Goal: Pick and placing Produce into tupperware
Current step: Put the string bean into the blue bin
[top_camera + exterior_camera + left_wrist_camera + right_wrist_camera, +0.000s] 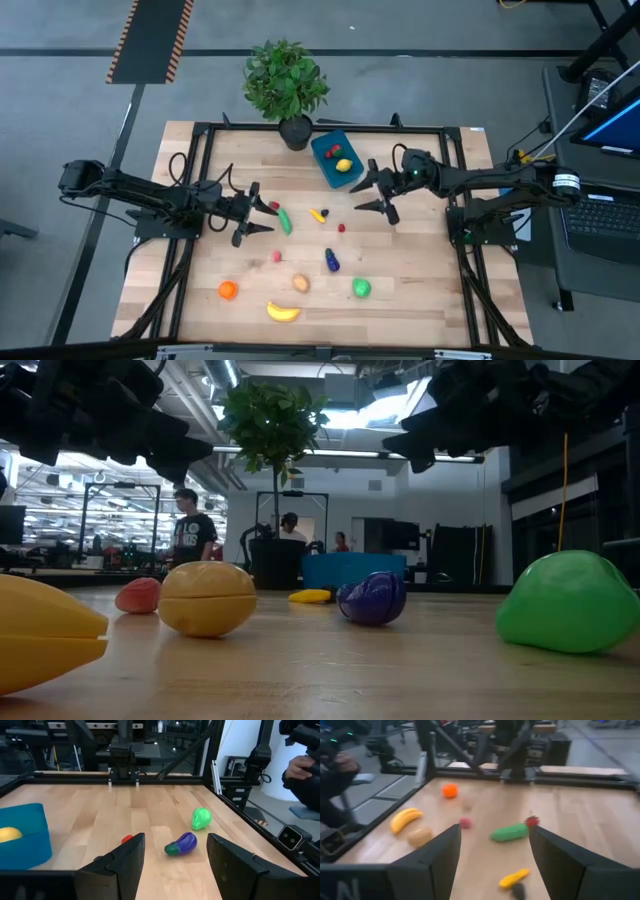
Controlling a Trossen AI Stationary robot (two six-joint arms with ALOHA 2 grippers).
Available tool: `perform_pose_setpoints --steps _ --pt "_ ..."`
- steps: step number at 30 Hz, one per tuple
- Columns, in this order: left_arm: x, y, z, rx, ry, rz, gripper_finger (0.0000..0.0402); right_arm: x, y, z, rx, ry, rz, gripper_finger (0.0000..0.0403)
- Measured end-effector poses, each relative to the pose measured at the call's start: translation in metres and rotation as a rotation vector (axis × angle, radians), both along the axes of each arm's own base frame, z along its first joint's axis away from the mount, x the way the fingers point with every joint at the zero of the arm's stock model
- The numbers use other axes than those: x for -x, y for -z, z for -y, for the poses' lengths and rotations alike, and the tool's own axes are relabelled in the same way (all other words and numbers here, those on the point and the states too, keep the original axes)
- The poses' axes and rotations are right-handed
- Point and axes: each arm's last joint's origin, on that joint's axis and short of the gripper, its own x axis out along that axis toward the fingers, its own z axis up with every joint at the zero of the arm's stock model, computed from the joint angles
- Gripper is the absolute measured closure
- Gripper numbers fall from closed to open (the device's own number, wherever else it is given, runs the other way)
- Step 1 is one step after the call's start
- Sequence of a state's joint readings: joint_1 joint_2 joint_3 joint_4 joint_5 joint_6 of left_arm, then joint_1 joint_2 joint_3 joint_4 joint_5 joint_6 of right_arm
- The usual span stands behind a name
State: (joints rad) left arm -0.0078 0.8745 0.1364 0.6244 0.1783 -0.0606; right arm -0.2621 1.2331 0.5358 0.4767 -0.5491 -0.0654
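Observation:
The toy produce lies scattered on the wooden table: green cucumber [284, 220], small yellow piece [318, 214], red berry [342, 227], purple eggplant [331, 260], tan potato [300, 283], green apple [361, 288], orange [228, 290], banana [283, 312]. The blue tupperware [335, 160] sits open near the far edge with a lemon [343, 165] inside. My left gripper [255, 212] hovers open just left of the cucumber. My right gripper [373, 194] hovers open just right of the tupperware. Both are empty. The left wrist view shows the eggplant [181, 844] and apple [200, 818] ahead.
A leafy potted plant [287, 85] stands at the far edge to the left of the tupperware. A black metal frame [200, 130] borders the table. A person's hand [297, 767] shows beyond the table's edge. Bare wood lies between the two grippers and the near row of produce.

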Motion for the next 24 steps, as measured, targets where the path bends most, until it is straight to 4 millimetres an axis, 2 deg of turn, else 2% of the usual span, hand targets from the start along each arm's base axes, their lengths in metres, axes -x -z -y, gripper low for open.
perform_pose_setpoints --steps 15,21,24 --pt "-0.001 0.001 -0.002 0.011 -0.055 -0.017 0.0195 -0.001 0.005 -0.01 -0.02 -0.033 -0.056 0.0165" --pt "-0.011 -0.012 -0.005 -0.024 -0.164 -0.223 0.0195 -0.001 0.006 -0.008 -0.011 0.007 -0.066 0.0165" --pt "-0.016 -0.023 -0.006 -0.104 -0.223 -0.341 0.0195 -0.001 0.006 -0.008 -0.01 0.008 -0.066 0.0165"
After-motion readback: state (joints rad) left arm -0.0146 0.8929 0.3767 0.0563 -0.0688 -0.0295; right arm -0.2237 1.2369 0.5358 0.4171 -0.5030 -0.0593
